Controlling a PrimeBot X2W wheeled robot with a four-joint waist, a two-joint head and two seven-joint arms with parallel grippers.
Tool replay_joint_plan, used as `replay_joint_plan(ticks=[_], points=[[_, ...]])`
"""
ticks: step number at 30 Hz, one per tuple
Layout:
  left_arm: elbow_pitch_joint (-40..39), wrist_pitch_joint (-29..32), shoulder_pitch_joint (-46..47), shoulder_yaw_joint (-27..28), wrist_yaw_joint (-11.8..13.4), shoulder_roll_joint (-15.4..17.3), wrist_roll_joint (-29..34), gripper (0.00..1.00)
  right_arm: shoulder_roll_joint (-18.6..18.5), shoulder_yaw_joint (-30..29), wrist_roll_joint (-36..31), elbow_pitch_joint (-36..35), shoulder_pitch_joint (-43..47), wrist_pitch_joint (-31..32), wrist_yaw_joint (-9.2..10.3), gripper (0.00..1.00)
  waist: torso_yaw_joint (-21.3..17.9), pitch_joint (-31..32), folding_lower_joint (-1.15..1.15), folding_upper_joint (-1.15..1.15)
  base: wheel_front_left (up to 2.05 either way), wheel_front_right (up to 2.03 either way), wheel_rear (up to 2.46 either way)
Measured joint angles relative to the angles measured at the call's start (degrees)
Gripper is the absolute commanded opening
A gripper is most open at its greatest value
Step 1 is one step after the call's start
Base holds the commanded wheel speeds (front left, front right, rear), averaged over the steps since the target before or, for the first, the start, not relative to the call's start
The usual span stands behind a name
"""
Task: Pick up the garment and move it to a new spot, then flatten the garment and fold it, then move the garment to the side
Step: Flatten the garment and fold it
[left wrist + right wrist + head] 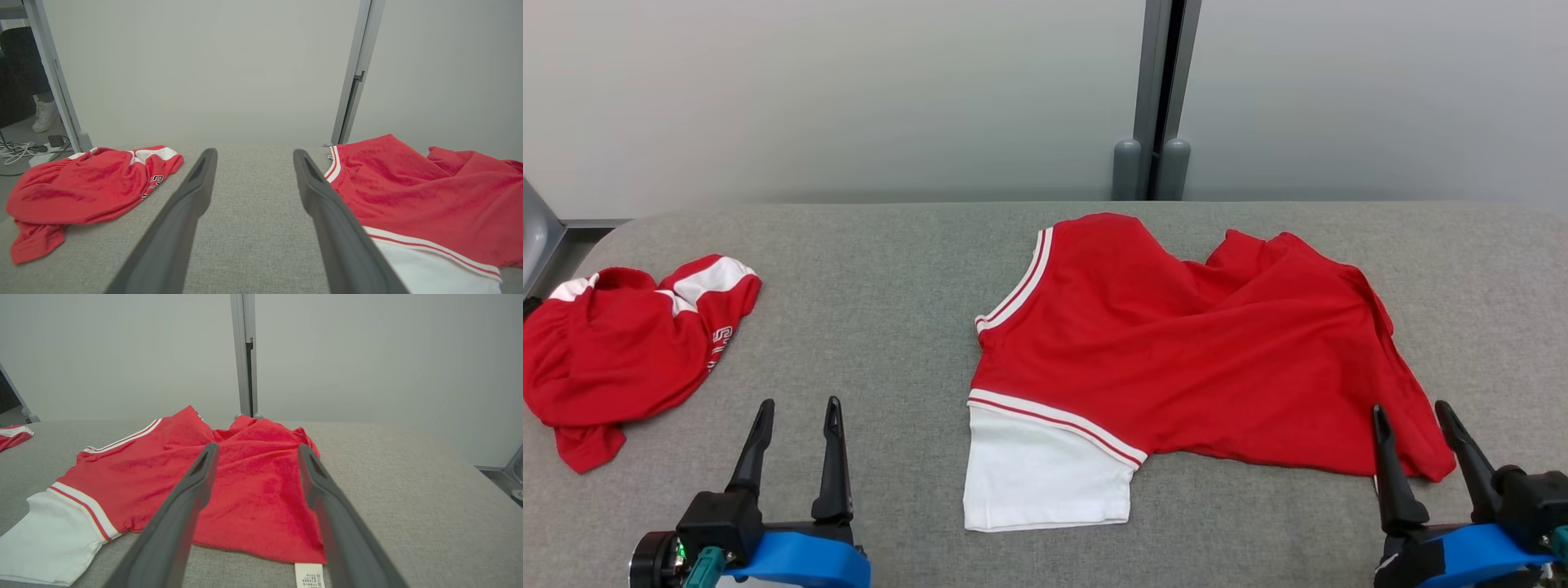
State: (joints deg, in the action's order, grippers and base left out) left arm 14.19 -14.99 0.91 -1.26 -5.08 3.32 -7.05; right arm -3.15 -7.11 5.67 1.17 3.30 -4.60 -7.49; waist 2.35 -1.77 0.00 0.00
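A red garment (1201,351) with white-striped trim and a white sleeve lies loosely spread and wrinkled on the grey table (890,327), right of centre; it appears as the red garment (429,196) in the left wrist view and the red garment (245,482) in the right wrist view, a white label at its near hem. My left gripper (796,412) stands open at the lower left over bare table, holding nothing. My right gripper (1413,416) stands open at the lower right, its fingertips at the garment's near right corner, nothing between them.
A second red and white garment (621,343) lies bunched at the table's left edge, also seen as the bunched garment (86,188) in the left wrist view. A grey post (1156,98) rises behind the table against a pale wall. Cables (24,149) lie on the floor at far left.
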Motion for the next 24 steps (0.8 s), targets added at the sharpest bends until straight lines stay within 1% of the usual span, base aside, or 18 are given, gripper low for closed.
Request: replay_joint_plan(ticks=[4,9,16,24], points=[[0.3,0.0,0.5,-0.8,-0.4,0.0,0.0,1.00,0.1,-1.1,0.1,2.1,0.1,0.4,0.00,1.00,-0.2,-0.4,0.00,0.00,0.00,0.00,0.00],[2.6,0.0,1.5,-5.4,-1.2,-0.1,0.1,1.00,-0.2,-3.7,-0.3,6.5,-1.2,0.3,0.01,1.00,-0.5,-1.8,0.00,0.00,0.00,0.00,0.00],[8.9,0.0,3.1,-12.9,-1.9,-0.3,-0.2,1.00,-2.2,-6.7,-0.2,16.0,-5.7,-1.2,0.01,1.00,-1.0,-4.3,0.00,0.00,0.00,0.00,0.00],[16.8,0.0,4.3,-17.6,-2.0,-0.3,-1.3,1.00,-3.4,-7.9,0.2,26.8,-10.2,-4.3,0.01,1.00,-1.2,-6.5,0.00,0.00,0.00,0.00,0.00]])
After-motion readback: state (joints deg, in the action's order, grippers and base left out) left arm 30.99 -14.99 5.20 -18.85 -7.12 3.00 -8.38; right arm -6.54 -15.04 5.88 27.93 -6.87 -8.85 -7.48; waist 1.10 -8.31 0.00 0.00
